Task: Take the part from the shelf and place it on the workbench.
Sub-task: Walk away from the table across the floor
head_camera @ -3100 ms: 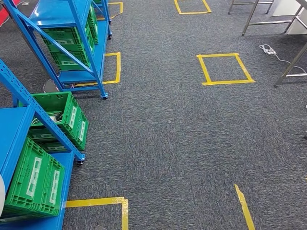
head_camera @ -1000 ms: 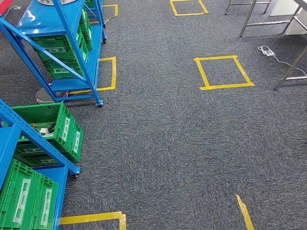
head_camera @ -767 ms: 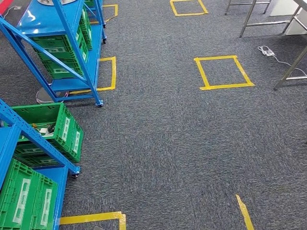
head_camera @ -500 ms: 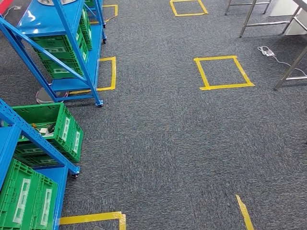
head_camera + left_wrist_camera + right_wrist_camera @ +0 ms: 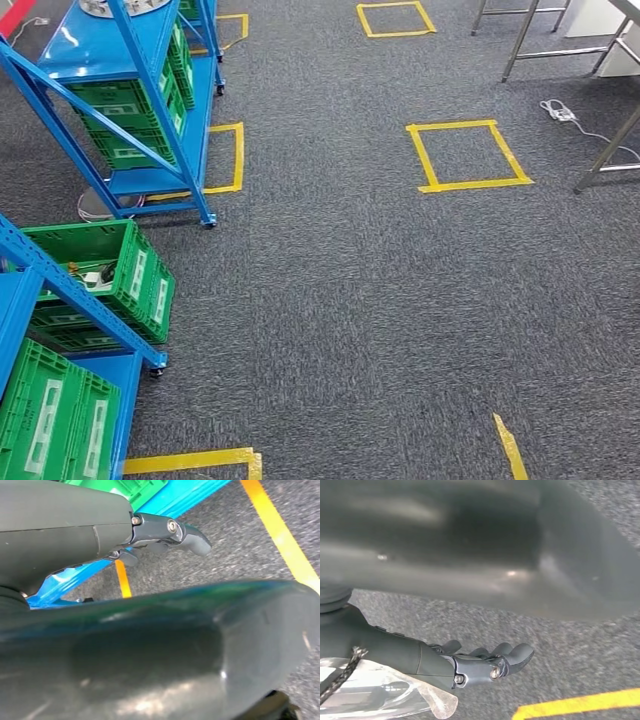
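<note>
Step in hand: approach to the shelf; nothing is carried yet.
Near shelf point(image 5: 45, 275): blue steel frame at the left of the head view, standing on grey carpet point(image 5: 355, 300).
Open crate point(image 5: 140, 275): green, on the floor just beyond the near shelf; small items lie inside point(image 5: 90, 272), possibly the part, though too small to identify.
Far shelf point(image 5: 143, 60): a second blue frame with stacked green crates point(image 5: 124, 120).
Floor marks: yellow tape square point(image 5: 468, 155) well apart from both shelves.
Workbench: metal legs point(image 5: 604, 150) at the right edge probably belong to the surface.
Left hand point(image 5: 166, 532): fingers released, loosely extended, grasping nothing.
Right hand point(image 5: 486, 665): fingers released, slightly curled, empty.
Advice: turn left to face the open crate squarely before raising an arm, keeping clear of the diagonal brace point(image 5: 75, 290).
</note>
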`<state>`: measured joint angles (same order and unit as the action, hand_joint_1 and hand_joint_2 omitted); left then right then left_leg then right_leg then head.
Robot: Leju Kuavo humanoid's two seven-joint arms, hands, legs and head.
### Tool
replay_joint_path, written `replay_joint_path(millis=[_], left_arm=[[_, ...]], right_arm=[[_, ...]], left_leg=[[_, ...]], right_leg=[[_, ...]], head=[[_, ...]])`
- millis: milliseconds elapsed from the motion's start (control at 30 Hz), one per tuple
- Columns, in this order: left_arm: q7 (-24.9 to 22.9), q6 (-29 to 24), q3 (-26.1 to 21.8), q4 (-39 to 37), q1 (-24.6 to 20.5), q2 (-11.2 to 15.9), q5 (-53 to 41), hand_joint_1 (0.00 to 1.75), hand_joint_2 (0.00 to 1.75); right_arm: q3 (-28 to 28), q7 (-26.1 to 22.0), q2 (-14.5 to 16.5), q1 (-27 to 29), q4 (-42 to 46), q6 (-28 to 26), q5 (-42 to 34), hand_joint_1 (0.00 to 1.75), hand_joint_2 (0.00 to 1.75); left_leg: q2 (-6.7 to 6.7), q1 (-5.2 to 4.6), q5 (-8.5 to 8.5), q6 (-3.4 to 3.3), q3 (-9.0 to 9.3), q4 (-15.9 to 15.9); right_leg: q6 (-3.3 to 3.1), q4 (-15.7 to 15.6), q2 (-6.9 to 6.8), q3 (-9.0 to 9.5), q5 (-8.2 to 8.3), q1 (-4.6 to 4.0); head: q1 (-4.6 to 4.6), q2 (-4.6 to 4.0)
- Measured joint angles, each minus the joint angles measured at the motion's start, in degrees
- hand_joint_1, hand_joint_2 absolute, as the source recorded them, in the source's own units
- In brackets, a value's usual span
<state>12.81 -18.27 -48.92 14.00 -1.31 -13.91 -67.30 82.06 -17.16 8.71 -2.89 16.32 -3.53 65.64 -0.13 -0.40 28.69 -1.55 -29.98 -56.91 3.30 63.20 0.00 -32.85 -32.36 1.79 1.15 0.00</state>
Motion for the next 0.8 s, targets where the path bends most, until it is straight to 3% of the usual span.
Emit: replay_joint_path(millis=[67, 167, 233, 267, 333, 367, 400, 433, 500, 567, 700, 733, 800], left_arm=[[0.00, 0.01, -0.05, 0.00, -0.11, 0.07, -0.08, 0.00, 0.00], [0.00, -0.02, -0.12, -0.01, -0.17, 0.09, -0.36, 0.00, 0.00], [0.00, -0.02, -0.18, 0.00, -0.18, 0.05, -0.50, 0.00, 0.00], [0.00, -0.02, -0.22, 0.01, -0.21, 0.02, -0.55, 0.00, 0.00], [0.00, -0.02, -0.29, -0.01, -0.26, -0.01, -0.60, 0.00, 0.00], [0.00, -0.02, -0.32, -0.01, -0.22, -0.01, -0.63, 0.00, 0.00], [0.00, -0.04, -0.34, -0.01, -0.16, -0.01, -0.65, 0.00, 0.00], [0.00, -0.11, -0.37, 0.00, -0.10, 0.00, -0.67, 0.00, 0.00], [0.00, -0.29, -0.43, -0.01, -0.05, 0.02, -0.71, 0.00, 0.00], [0.04, -0.43, -0.53, -0.01, -0.12, 0.04, -0.84, 0.00, 0.00], [0.12, -0.59, -0.77, 0.01, -0.32, 0.06, -1.05, 0.00, 0.00], [0.12, -0.63, -0.81, 0.01, -0.28, 0.02, -1.08, 0.00, 0.00], [0.16, -0.66, -0.87, -0.01, -0.25, -0.08, -1.11, 0.00, 0.00]], right_arm=[[-0.02, 0.02, 0.07, -0.05, -0.09, 0.03, 0.02, 0.00, 0.00], [-0.03, 0.08, 0.10, 0.12, -0.17, -0.03, 0.05, 0.00, 0.00], [-0.02, 0.08, 0.06, 0.17, -0.17, -0.07, 0.07, 0.00, 0.00], [-0.02, 0.08, 0.05, 0.11, -0.17, -0.07, 0.10, 0.00, 0.00], [-0.03, 0.09, 0.03, 0.02, -0.17, -0.07, 0.15, 0.00, 0.00], [-0.03, 0.09, 0.03, 0.01, -0.17, -0.08, 0.17, 0.00, 0.00], [-0.03, 0.09, 0.02, 0.03, -0.17, -0.08, 0.18, 0.00, 0.00], [-0.03, 0.09, 0.02, 0.04, -0.17, -0.09, 0.19, 0.00, 0.00], [-0.03, 0.05, 0.01, 0.01, -0.17, -0.09, 0.20, 0.00, 0.00], [-0.03, -0.02, 0.02, -0.11, -0.21, -0.08, 0.22, 0.00, 0.00], [-0.03, -0.01, 0.02, -0.16, -0.32, -0.08, 0.28, 0.00, 0.00], [-0.04, -0.01, -0.01, -0.18, -0.32, -0.09, 0.28, 0.00, 0.00], [-0.05, -0.04, -0.08, -0.23, -0.32, -0.11, 0.27, 0.00, 0.00]], left_leg=[[-0.03, -0.06, 0.79, 0.82, 0.11, -0.89], [-0.03, -0.02, 1.16, 1.32, -0.01, -1.42], [-0.02, 0.14, 2.52, 1.77, -0.81, -3.49], [-0.01, 0.19, 3.91, 2.03, -2.07, -6.21], [-0.01, 0.24, 6.95, 2.23, -6.29, -14.22], [-0.01, 0.24, 7.61, 2.14, -8.20, -17.41], [-0.01, 0.21, 7.16, 1.92, -9.35, -18.80], [-0.01, 0.12, 5.45, 1.59, -9.42, -17.86], [-0.06, -0.28, 0.40, 0.82, -7.10, -11.19], [-0.10, -0.86, -2.18, 0.15, -4.90, -5.79], [-0.02, -1.03, -1.32, -0.76, -3.50, -2.27], [0.01, -0.87, -1.30, -0.81, -3.01, -1.29], [0.05, -0.69, -1.36, -0.84, -2.33, -0.28]], right_leg=[[-0.11, -4.09, 0.04, 1.87, 1.65, 0.06], [-1.14, -4.13, 0.24, 2.16, 1.24, -0.11], [-1.69, -4.13, 0.24, 2.46, 1.06, -0.10], [-2.00, -4.17, 0.20, 2.65, 0.91, -0.11], [-2.53, -4.16, 0.12, 2.99, 0.54, -0.32], [-2.73, -4.16, 0.12, 3.21, 0.34, -0.45], [-2.86, -4.16, 0.17, 3.50, 0.11, -0.58], [-2.94, -4.16, 0.26, 3.89, -0.14, -0.68], [-2.97, -4.25, 0.49, 4.66, -0.75, -0.70], [-2.71, -4.48, 0.63, 5.02, -1.23, -0.68], [-1.79, -4.95, 0.28, 4.88, -1.67, -0.70], [-1.61, -4.08, 0.18, 4.41, -2.38, -0.79], [-1.36, 1.26, 0.13, 1.55, -5.06, -0.89]], head=[[0.15, 0.00], [-0.06, 0.00], [-0.16, 0.00], [-0.23, 0.00], [-0.27, 0.00], [-0.27, 0.00], [-0.25, 0.00], [-0.25, 0.00], [-0.21, 0.00], [-0.27, 0.00], [-0.39, 0.00], [-0.34, 0.00], [-0.26, 0.00]])
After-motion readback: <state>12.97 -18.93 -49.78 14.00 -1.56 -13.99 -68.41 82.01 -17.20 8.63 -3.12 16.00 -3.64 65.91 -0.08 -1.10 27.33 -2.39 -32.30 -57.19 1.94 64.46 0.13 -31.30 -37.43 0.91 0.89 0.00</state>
